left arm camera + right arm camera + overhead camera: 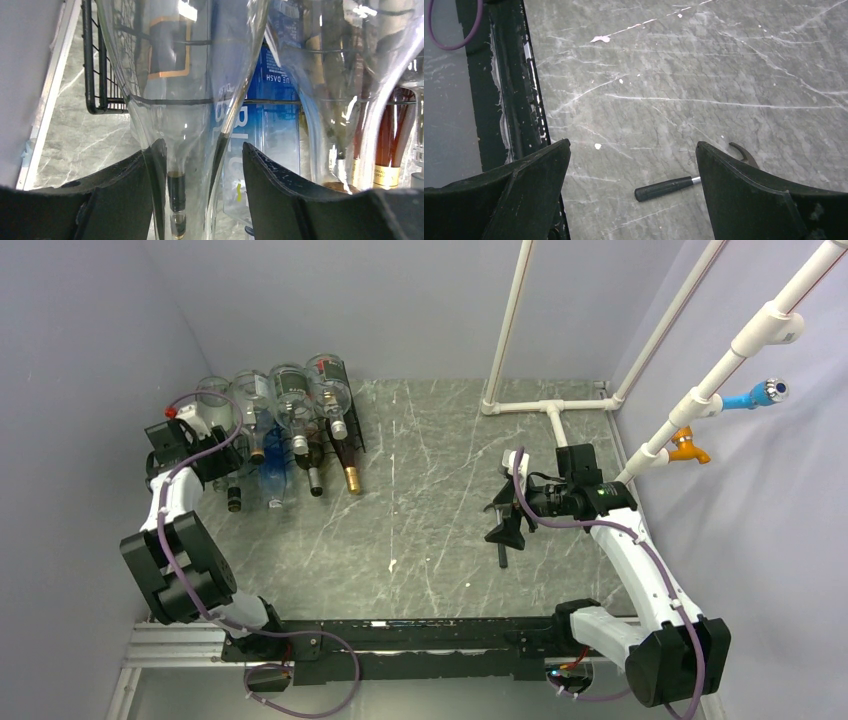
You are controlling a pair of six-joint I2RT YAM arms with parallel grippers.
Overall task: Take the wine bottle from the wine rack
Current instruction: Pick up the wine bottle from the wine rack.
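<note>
I'm holding the left gripper (202,147) spread around the neck of the clear wine bottle (190,110), not clamped yet, since it's lying neck-out in the wine rack (90,75) at the far-left corner of the table (430,490). The right gripper (633,145) is idling wide open and empty, well clear.

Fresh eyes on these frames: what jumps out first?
A black wire rack packed with bottles sits far left on the table. The left gripper is at it, fingers either side of the neck of a clear bottle, not visibly clamped. The right gripper hangs open mid-right, a black-handled tool lying on the table below.
</note>
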